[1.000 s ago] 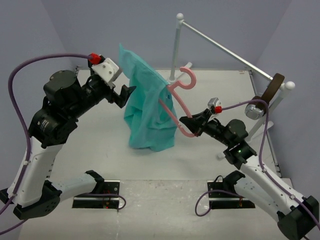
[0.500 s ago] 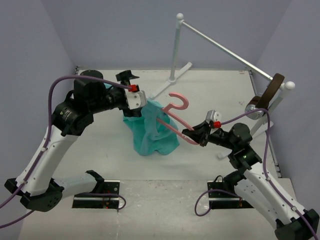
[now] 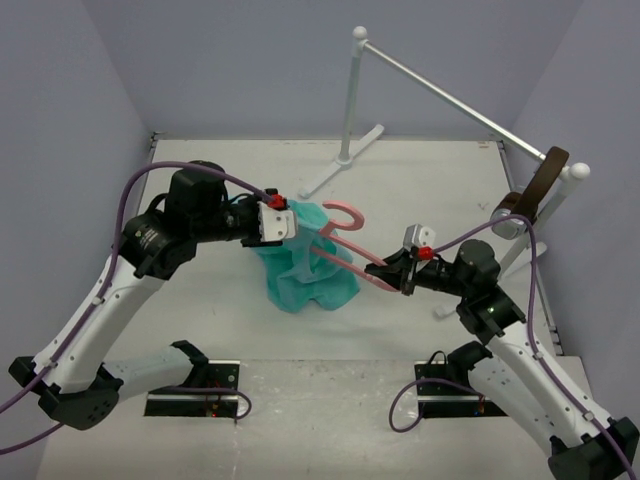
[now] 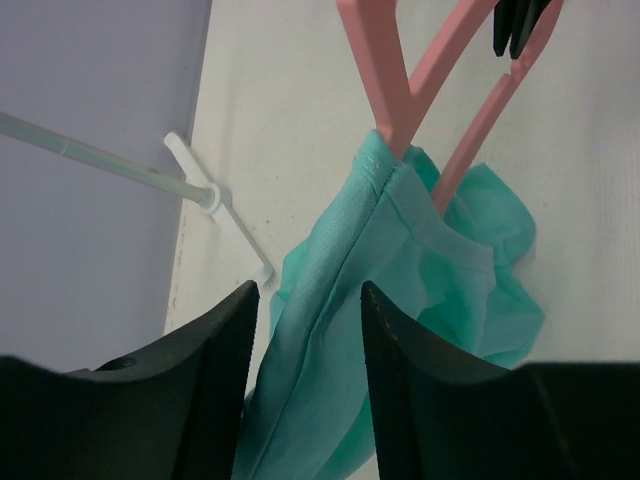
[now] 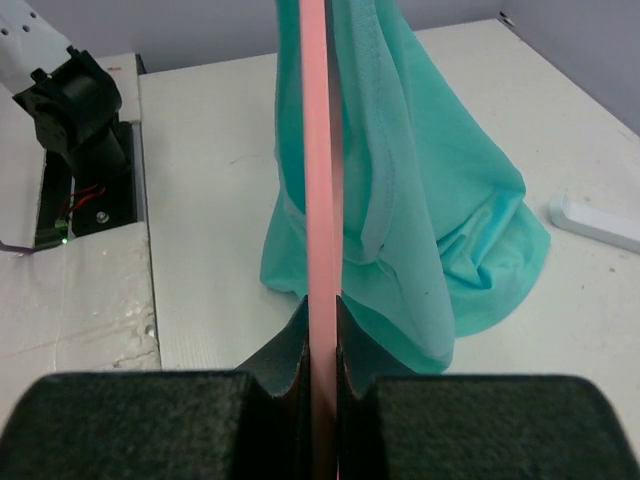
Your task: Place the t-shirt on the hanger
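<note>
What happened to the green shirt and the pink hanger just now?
The t-shirt sank from hanging tall to hanging lower, only its lower part at the table. The left gripper swung over and down to its top, fingers either side of the cloth. The right gripper lowered the hanger. Unchanged: the right gripper clamps the hanger, the t-shirt hangs on it, the metal rail stands.

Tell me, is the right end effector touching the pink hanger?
Touching. The right wrist view shows the right end effector clamped on the hanger, with no gap either side.
</note>
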Robot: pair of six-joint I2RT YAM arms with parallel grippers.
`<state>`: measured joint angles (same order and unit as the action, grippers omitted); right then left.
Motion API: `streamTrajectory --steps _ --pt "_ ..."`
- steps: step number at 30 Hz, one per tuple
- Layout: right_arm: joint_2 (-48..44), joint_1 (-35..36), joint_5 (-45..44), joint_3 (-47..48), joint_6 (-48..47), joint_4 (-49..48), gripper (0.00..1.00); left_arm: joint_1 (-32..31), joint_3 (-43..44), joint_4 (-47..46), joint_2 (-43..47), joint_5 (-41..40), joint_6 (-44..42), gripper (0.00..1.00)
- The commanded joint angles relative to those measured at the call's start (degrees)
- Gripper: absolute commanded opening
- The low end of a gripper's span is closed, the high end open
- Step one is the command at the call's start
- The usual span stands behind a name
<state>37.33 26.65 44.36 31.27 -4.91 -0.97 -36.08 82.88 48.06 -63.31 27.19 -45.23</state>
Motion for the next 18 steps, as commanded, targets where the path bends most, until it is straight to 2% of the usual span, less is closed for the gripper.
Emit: streamTrajectory --steps 1,3,5,6,7,11,15,18 --pt "1.21 0.58 5.26 6.78 -2.82 -2.27 0.00 -1.31 -2.59 -2.85 1.74 0.81 3.71 0.43" --pt "2.59 0.60 6.42 8.71 -3.87 -0.82 0.00 -1.95 -3.77 -2.64 1.81 0.41 4.11 0.32" --pt "3.76 0.60 8.53 10.41 -4.81 0.73 0.00 -2.48 -4.45 -2.12 1.53 -1.01 4.85 0.28" --pt "4.50 0.60 8.93 11.35 -5.25 0.79 0.00 -3.03 -4.54 -1.86 1.29 -1.55 4.77 0.12" --pt "5.14 0.60 9.41 12.08 -5.51 1.69 0.00 -3.53 -4.52 -1.65 1.17 -2.78 4.57 0.02" --pt "7.23 0.60 9.51 14.17 -6.42 4.00 0.00 -4.45 -3.50 -1.73 1.93 -3.70 5.32 0.00" --pt "7.15 0.59 8.34 13.46 -4.19 1.00 0.02 -4.61 -4.20 -5.20 4.44 -1.70 9.00 0.00" --pt "7.07 0.60 4.00 13.68 -0.97 -0.57 0.21 -4.61 -7.63 -7.52 7.06 -1.18 10.58 0.00"
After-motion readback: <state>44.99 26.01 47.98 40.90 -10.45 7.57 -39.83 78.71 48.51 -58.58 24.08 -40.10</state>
